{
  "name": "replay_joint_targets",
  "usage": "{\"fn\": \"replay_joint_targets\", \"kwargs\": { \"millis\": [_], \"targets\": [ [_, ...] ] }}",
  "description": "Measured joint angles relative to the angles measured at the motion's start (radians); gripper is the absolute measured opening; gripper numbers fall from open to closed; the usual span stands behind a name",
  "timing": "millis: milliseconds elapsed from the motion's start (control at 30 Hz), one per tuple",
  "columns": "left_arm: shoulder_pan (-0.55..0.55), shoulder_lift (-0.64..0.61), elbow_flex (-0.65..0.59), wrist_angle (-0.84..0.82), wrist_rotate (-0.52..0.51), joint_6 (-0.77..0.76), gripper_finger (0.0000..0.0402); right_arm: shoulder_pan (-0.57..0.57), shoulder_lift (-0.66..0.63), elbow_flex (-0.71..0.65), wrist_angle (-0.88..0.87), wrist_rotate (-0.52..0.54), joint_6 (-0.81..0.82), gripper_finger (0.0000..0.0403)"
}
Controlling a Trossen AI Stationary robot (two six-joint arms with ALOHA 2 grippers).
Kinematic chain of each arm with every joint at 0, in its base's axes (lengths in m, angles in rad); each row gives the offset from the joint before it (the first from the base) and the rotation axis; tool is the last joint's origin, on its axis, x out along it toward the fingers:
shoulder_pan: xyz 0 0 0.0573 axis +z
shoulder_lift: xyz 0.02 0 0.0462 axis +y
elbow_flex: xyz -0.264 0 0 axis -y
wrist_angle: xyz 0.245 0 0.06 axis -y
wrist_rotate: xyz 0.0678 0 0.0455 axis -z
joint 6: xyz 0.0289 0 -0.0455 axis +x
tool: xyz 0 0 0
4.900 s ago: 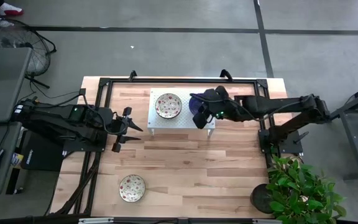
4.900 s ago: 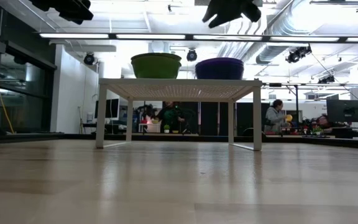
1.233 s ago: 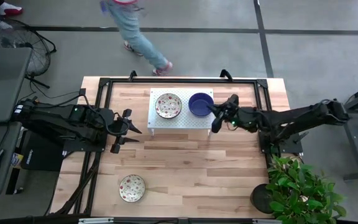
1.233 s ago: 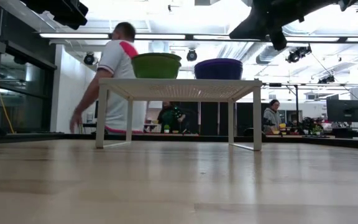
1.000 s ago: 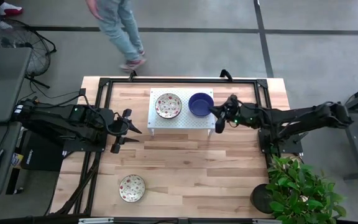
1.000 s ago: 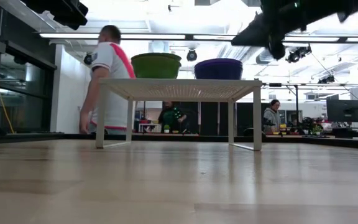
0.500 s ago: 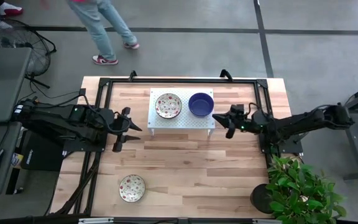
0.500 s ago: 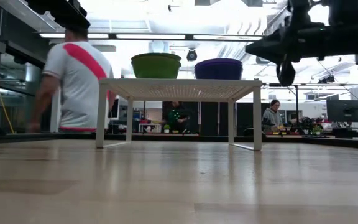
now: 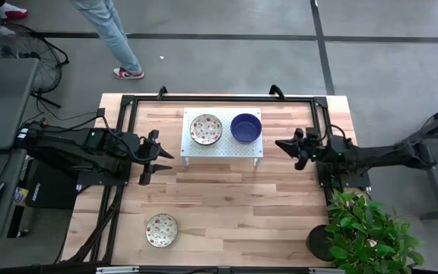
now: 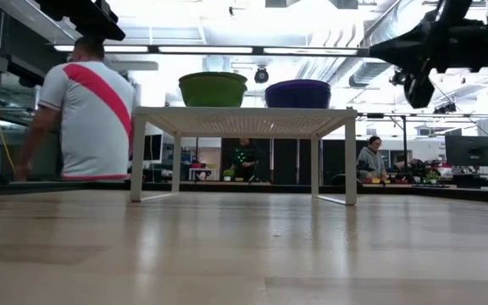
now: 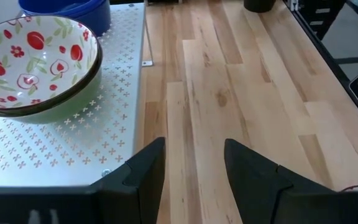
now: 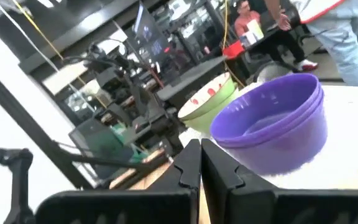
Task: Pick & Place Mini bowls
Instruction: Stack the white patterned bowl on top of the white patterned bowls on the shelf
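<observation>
Rack (image 9: 223, 146), blue bowl (image 9: 245, 128) beside right gripper (image 9: 293, 151)

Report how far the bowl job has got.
Done: a patterned bowl and a blue bowl sit on the white rack. In hand: nothing; the right pincer is shut and empty beside the rack, the left pincer open. Left: the patterned bowl on the table.

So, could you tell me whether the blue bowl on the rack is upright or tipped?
Upright: the blue bowl sits level on the white rack, opening upward, beside the patterned bowl.
</observation>
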Motion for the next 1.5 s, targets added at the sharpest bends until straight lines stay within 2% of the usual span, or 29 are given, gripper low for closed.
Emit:
{"fn": "replay_joint_targets", "kwargs": {
  "millis": [133,300,433,700,867,1133,1500],
  "targets": [
    [0.000,0.000,0.000,0.000,-0.003,0.000,0.0161,0.000,-0.147,0.037,-0.246,0.008,0.014,0.0000],
    [0.000,0.000,0.000,0.000,-0.004,0.003,0.0161,0.000,-0.235,0.024,-0.263,0.012,0.016,0.0000],
    [0.000,0.000,0.000,0.000,-0.005,0.017,0.0161,0.000,-0.231,0.000,-0.245,0.013,0.019,0.0000],
    [0.000,0.000,0.000,0.000,-0.005,0.017,0.0161,0.001,-0.210,-0.116,-0.011,0.029,0.025,0.0000],
    [0.000,0.000,0.000,-0.001,0.005,0.011,0.0161,0.001,-0.199,-0.115,0.014,0.020,-0.009,0.0000],
    [0.000,0.000,0.000,-0.001,0.007,0.010,0.0161,0.001,-0.199,-0.115,-0.176,-0.043,-0.010,0.0000],
    [0.000,0.000,0.000,-0.014,0.036,0.001,0.0161,0.001,-0.199,-0.116,-0.328,-0.120,-0.019,0.0000]
  ]
}}
